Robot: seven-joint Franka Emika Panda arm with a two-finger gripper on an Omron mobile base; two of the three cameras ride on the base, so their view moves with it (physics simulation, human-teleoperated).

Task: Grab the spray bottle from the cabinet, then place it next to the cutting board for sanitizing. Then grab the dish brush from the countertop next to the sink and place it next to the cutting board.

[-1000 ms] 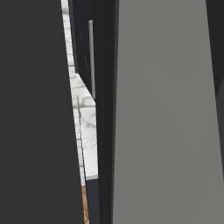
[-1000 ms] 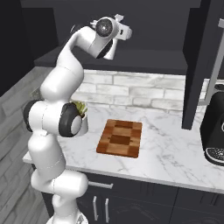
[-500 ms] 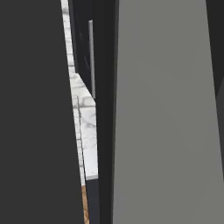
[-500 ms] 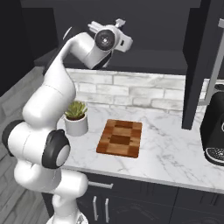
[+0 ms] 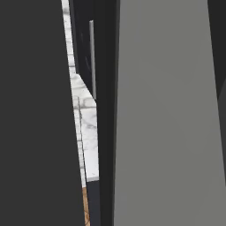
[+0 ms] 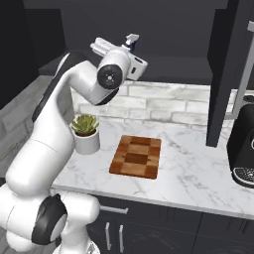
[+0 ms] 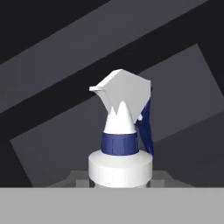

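The spray bottle (image 7: 120,131) stands close in the hand view, with its white trigger nozzle, a blue collar and a white cap. My gripper (image 6: 126,44) is high above the countertop (image 6: 188,173), shut on the spray bottle (image 6: 131,38), and only the bottle's nozzle peeks out above the hand. Its fingertips are hidden behind the bottle. The patchwork wooden cutting board (image 6: 136,156) lies flat on the marble, well below the hand and a little to its right. The black cabinet door (image 6: 228,74) hangs open at the right with its grey bar handle (image 6: 241,84).
A potted succulent (image 6: 86,134) stands left of the board. A black coffee machine (image 6: 245,149) sits at the right edge. In the left base view, dark and grey cabinet panels (image 5: 163,114) stand close, leaving a sliver of marble countertop (image 5: 86,132).
The hand has come down from near the cabinet with the spray bottle in it, and the arm's elbow has swung lower and forward. The board and plant have not moved.
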